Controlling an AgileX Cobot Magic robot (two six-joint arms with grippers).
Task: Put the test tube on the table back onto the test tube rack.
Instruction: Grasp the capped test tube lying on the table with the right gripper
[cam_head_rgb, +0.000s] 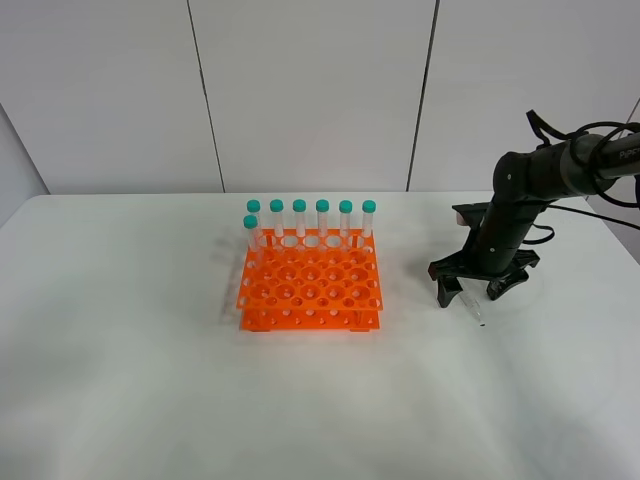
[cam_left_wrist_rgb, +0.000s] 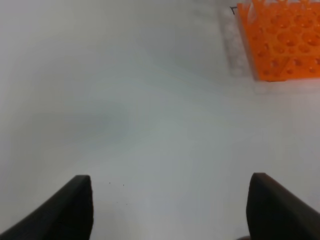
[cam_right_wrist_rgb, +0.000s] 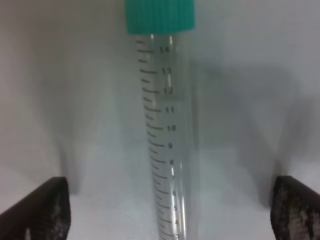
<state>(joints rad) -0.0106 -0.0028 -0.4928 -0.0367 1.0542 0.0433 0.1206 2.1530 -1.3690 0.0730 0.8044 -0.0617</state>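
Test tube (cam_right_wrist_rgb: 167, 140) lies flat on table (cam_head_rgb: 150, 380), well apart from test tube rack (cam_head_rgb: 310, 285), between the spread jaws of right claw (cam_head_rgb: 468, 295); left claw (cam_left_wrist_rgb: 170, 205) also spread apart above table.

This looks like a laboratory-style robot test bench. A bright orange test tube rack (cam_head_rgb: 310, 285) stands near the middle of a plain white desk (cam_head_rgb: 120, 380), with teal-capped tubes (cam_head_rgb: 322, 218) upright along its 12 o'clock edge. At the rack's 3 o'clock, a black robot arm (cam_head_rgb: 520, 200) trailing loose cables (cam_head_rgb: 590, 135) reaches over the desk above a graduated test tube (cam_right_wrist_rgb: 165, 140). Bare pale wall panels (cam_head_rgb: 310, 90) with dark seams close the scene at 12 o'clock.
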